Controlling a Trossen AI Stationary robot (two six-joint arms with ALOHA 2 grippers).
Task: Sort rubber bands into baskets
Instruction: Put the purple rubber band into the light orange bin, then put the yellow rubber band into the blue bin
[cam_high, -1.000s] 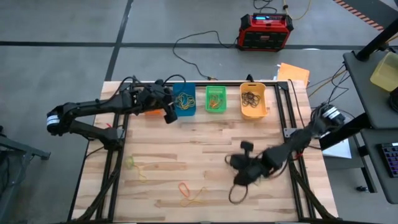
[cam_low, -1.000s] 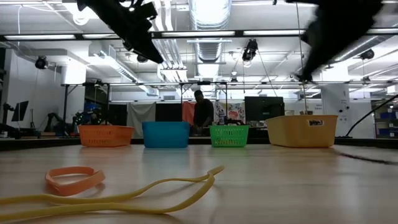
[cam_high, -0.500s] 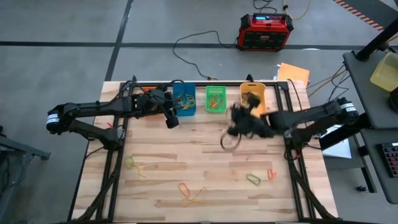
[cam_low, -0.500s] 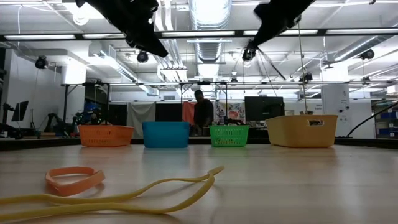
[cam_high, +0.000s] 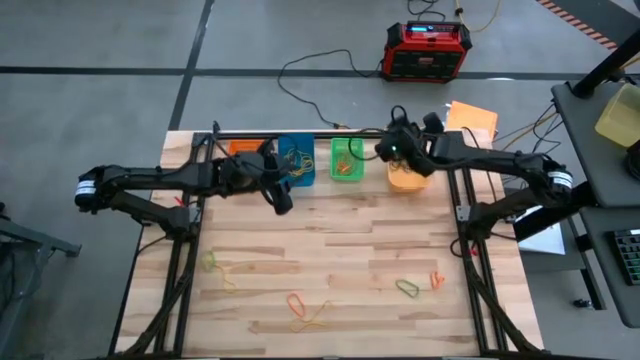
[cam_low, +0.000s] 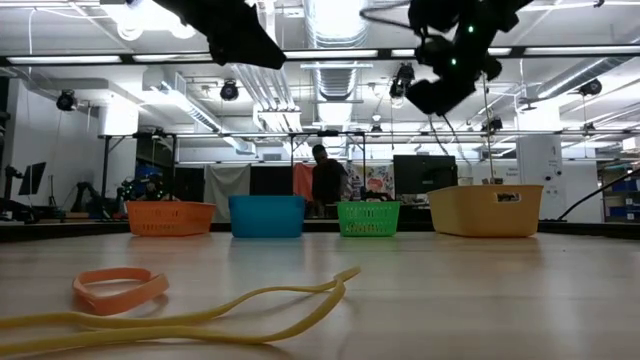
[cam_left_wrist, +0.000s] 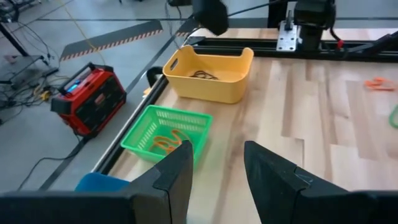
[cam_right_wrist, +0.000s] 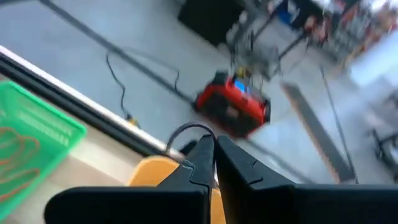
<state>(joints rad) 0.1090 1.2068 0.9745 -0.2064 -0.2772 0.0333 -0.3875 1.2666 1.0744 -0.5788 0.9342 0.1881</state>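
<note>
Four baskets stand in a row at the table's far edge: orange (cam_low: 170, 217), blue (cam_high: 297, 160), green (cam_high: 347, 158) and yellow-orange (cam_high: 408, 168). My right gripper (cam_high: 388, 150) hovers over the left part of the yellow-orange basket, shut on a thin black rubber band (cam_right_wrist: 186, 129). My left gripper (cam_high: 281, 197) hangs open just in front of the blue basket, nothing between its fingers (cam_left_wrist: 177, 171). Loose rubber bands lie flat on the table: yellow-green (cam_high: 220, 268), orange and yellow (cam_high: 305, 310), green (cam_high: 407, 288), orange (cam_high: 437, 280). My right gripper pinches the black rubber band between its two fingertips (cam_right_wrist: 202, 149). A short arc of the loop (cam_right_wrist: 180, 132) stands out beyond the tips. The fingers slant down toward the table's far left. The band is lifted clear of the table and baskets.
A red-and-black box (cam_high: 428, 50) with a black cable sits on the floor beyond the far edge. Dark frame rails (cam_high: 455, 190) run along the table's sides. The middle of the table is bare wood. A person (cam_low: 325, 180) stands far behind.
My right gripper has swung from the table's near right part up and toward the far edge, turning as it went, and carried the black rubber band over the baskets. My left gripper has drifted a little toward the right, still open.
</note>
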